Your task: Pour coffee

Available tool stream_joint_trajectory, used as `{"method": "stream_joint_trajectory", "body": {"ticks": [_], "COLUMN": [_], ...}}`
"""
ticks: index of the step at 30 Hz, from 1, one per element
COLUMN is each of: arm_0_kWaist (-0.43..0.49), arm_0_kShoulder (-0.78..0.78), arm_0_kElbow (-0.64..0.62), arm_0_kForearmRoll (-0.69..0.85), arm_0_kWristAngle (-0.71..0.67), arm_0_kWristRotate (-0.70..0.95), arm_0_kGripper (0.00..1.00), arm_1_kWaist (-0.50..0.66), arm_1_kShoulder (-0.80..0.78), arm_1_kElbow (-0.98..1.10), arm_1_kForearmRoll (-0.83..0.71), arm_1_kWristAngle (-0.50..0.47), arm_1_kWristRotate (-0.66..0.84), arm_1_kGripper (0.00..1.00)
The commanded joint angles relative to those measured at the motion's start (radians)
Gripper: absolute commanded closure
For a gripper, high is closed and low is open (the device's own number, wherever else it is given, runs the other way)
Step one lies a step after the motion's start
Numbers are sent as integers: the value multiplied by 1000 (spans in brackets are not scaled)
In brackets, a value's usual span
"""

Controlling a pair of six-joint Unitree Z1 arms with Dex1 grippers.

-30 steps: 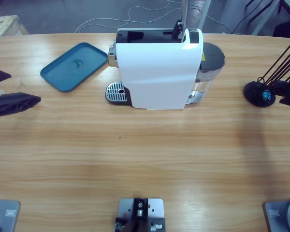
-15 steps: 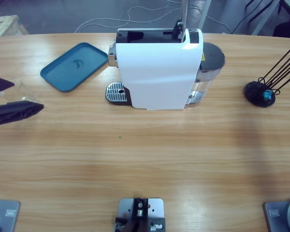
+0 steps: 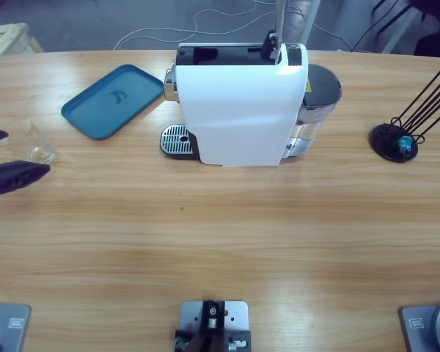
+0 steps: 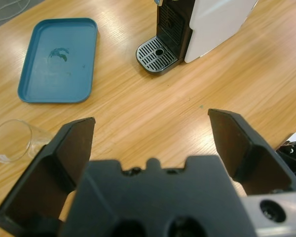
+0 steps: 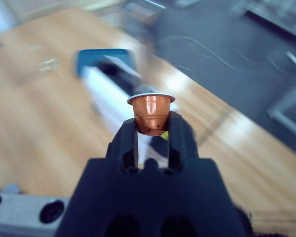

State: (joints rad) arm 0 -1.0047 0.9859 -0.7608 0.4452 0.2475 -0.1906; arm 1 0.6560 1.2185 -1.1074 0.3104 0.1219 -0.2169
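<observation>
Left gripper (image 4: 150,143) just let go, wide open now; glass (image 3: 31,141) sits at 9 o'clock. Right gripper (image 5: 152,129) pinches a copper capsule (image 5: 151,112).

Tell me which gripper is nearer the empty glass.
Left. The left gripper sits open right beside the glass at the table's edge; the right gripper, holding a copper capsule, is outside the high view.

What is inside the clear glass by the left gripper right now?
The glass looks empty in the high view: only wood grain shows through it, no dark liquid. In the left wrist view the open left gripper covers its base, so a thin film there cannot be excluded.
</observation>
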Motion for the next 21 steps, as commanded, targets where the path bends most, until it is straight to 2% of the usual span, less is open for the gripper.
{"method": "stream_joint_trajectory", "body": {"ticks": [1, 8, 11, 15, 21], "arm_0_kWaist": [-3, -3, -3, -3, -4], "arm_0_kShoulder": [-33, -33, -35, -45, -47], "arm_0_kElbow": [43, 43, 44, 47, 58], "arm_0_kForearmRoll": [-13, -17, -17, -17, -17], "arm_0_kWristAngle": [18, 18, 17, 18, 17], "arm_0_kWristRotate": [-6, -6, -6, -6, -7], "arm_0_kGripper": [9, 9, 9, 9, 9], "arm_1_kWaist": [267, 281, 275, 259, 197], "arm_1_kShoulder": [301, 514, 594, 651, 695], "arm_1_kElbow": [-240, -473, -545, -601, -610], "arm_1_kForearmRoll": [136, 252, 251, 250, 231], "arm_1_kWristAngle": [28, 10, -38, -176, -196], "arm_1_kWristRotate": [-137, -309, -330, -370, -418], "arm_1_kGripper": [1000, 1000, 1000, 1000, 1000]}}
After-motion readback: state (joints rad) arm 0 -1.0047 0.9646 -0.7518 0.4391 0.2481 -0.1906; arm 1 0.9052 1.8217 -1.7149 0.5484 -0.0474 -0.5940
